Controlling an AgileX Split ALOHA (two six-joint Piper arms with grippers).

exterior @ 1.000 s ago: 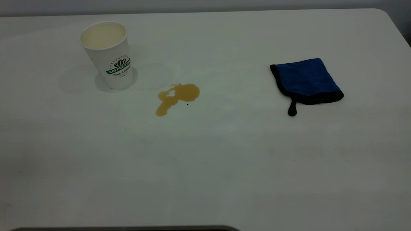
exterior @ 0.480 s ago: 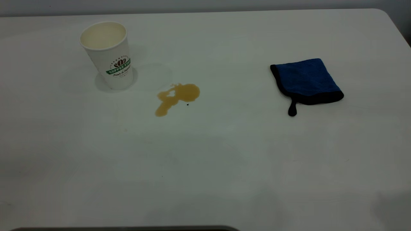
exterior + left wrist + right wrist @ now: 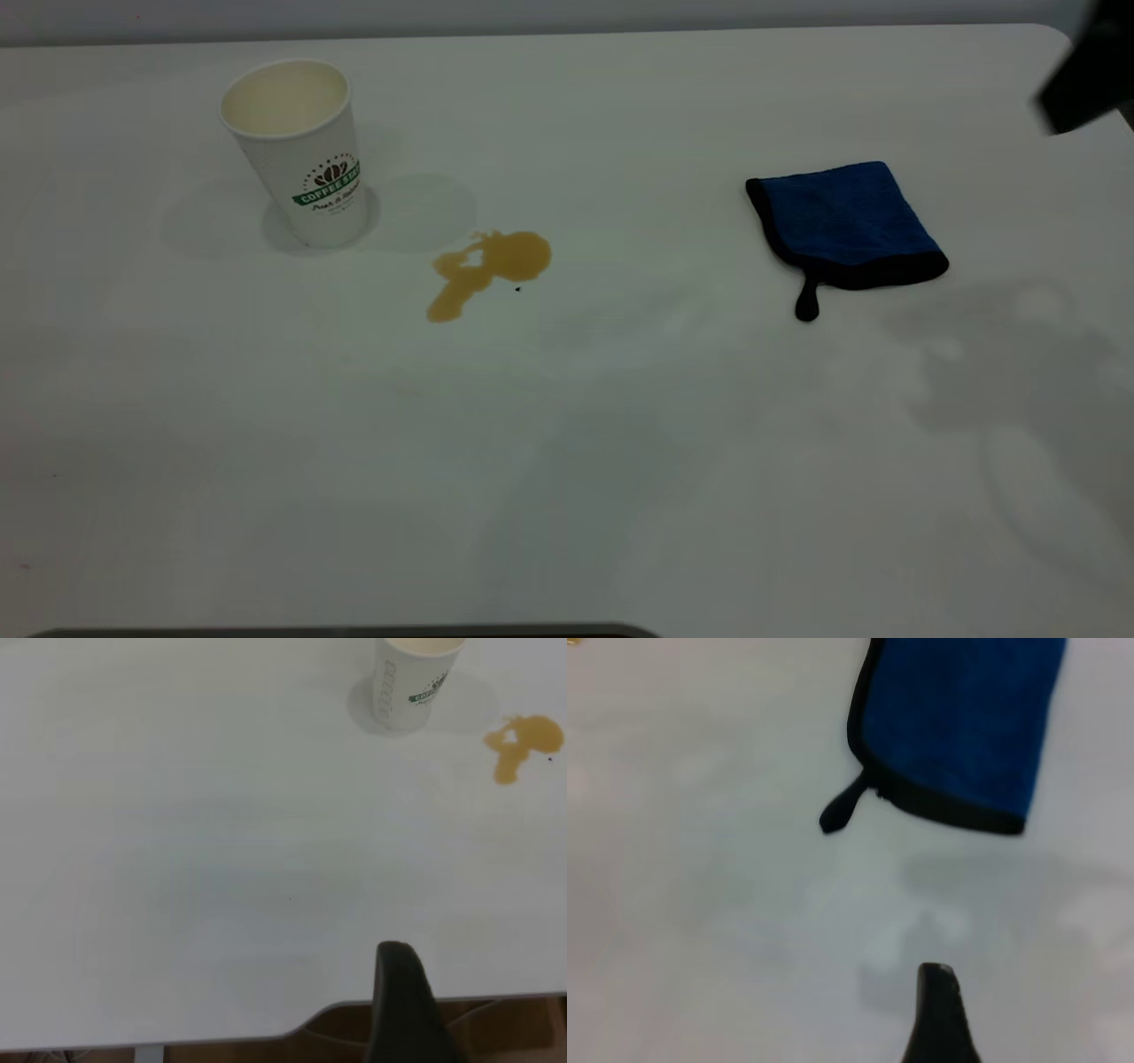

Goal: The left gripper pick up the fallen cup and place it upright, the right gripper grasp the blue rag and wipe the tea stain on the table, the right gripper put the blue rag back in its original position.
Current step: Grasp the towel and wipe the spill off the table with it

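Note:
The white cup (image 3: pixel 301 151) with its green COFFEE banner stands upright at the far left of the table (image 3: pixel 567 496); it also shows in the left wrist view (image 3: pixel 409 687). The amber tea stain (image 3: pixel 487 266) lies just right of the cup and in front of it, and appears again in the left wrist view (image 3: pixel 523 742). The blue rag (image 3: pixel 846 221) lies flat at the right, its black loop tab toward the front. My right gripper (image 3: pixel 939 1014) hovers above the table a short way from the blue rag (image 3: pixel 961 726). My left gripper (image 3: pixel 403 1005) sits at the table's near edge, far from the cup.
A dark part of the right arm (image 3: pixel 1085 75) enters at the far right, above the table's rounded corner. Its shadow falls on the table in front of the rag. The table's front edge (image 3: pixel 266 1038) shows beside my left gripper.
A dark part of the right arm has come into the exterior view at the far right, and its shadow has spread near the rag. Cup, stain and rag have not moved.

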